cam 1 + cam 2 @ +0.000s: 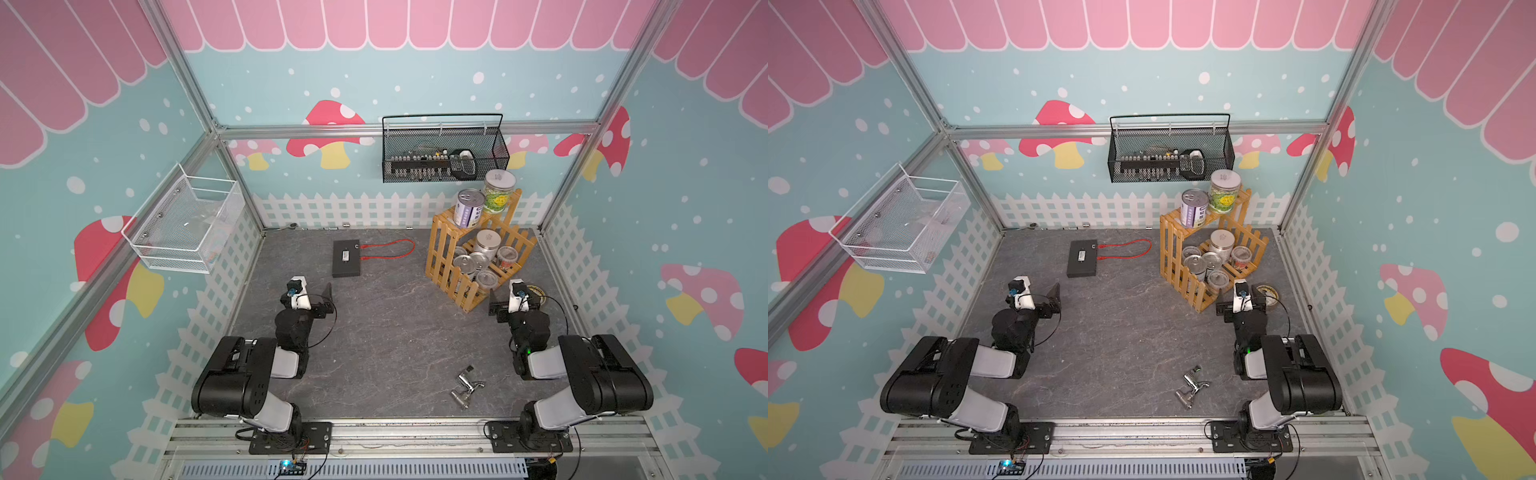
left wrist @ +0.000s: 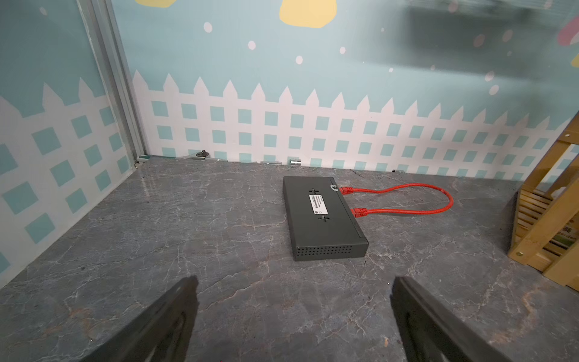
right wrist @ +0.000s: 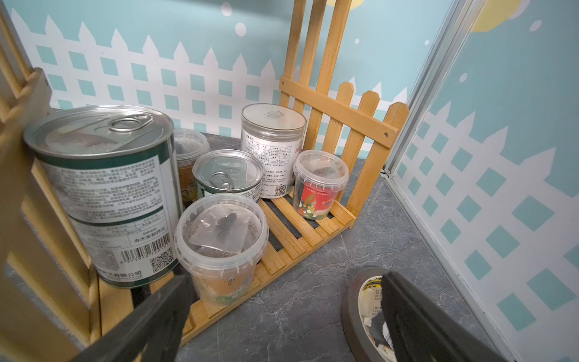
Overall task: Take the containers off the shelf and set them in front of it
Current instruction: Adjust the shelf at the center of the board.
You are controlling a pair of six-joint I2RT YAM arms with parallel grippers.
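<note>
1. The left jaws stand wide apart, empty, above the grey marbled tabletop (image 2: 188,219); the right jaws also gape empty, near the yellow-orange slatted wooden shelf (image 3: 335,111).
2. Eight small cylindrical containers (image 3: 103,188) sit on the shelf; two above, six below.

Four camera views of one tabletop cell.
Both top views look steeply down from above the near edge of the table (image 1: 374,324), sharing the whole scene. The left wrist view sits low, facing the far-left corner; the right wrist view sits close to the shelf (image 3: 338,109) at the far-right corner.
</note>
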